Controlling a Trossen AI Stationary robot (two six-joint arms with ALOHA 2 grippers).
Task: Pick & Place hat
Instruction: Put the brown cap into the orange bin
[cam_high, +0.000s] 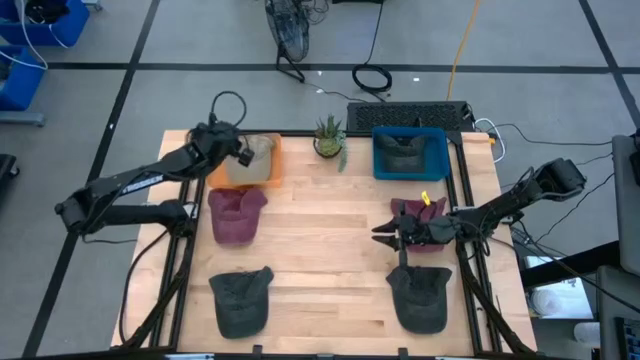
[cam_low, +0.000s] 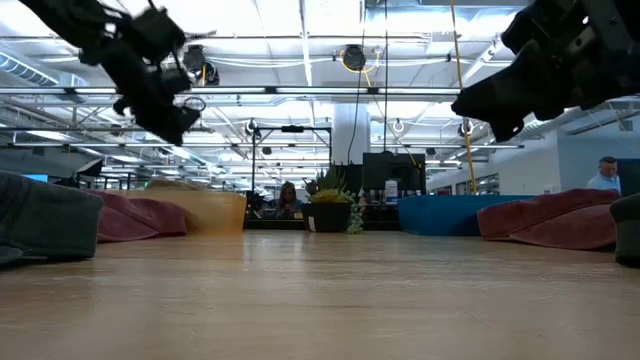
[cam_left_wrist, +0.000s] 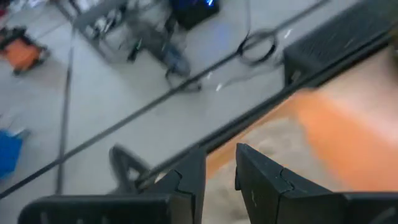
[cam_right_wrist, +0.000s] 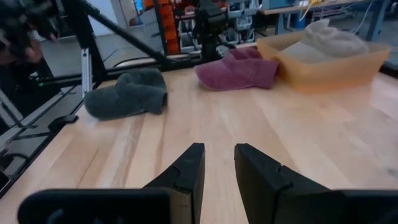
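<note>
**Both arms hover over a table of hats, nothing in their fingers**

The wooden table (cam_high: 330, 270) fills the centre of the high view. The left arm reaches in from the left edge of that frame toward the upper left of the tabletop, and the right arm comes in from the right edge toward the middle right.

An orange bin (cam_high: 248, 163) sits at the upper left of the table with a tan hat (cam_high: 258, 150) inside it. A blue bin (cam_high: 409, 152) stands at the upper right with a dark hat (cam_high: 403, 152) in it. Between the two bins stands a small potted plant (cam_high: 329, 137).

Four more hats lie on the bare wood. A maroon hat (cam_high: 236, 214) is at the left, just below the orange bin, and a dark grey hat (cam_high: 240, 298) lies at the lower left. A second maroon hat (cam_high: 420, 220) is at the right, partly under the right arm, and another dark grey hat (cam_high: 419, 296) lies at the lower right.

The left gripper (cam_high: 243, 152) hangs over the orange bin, its fingers (cam_left_wrist: 189, 183) a narrow gap apart and holding nothing. The right gripper (cam_high: 383, 236) hangs above bare wood just left of the right-hand maroon hat, its fingers (cam_right_wrist: 186, 171) likewise slightly parted and empty.
</note>
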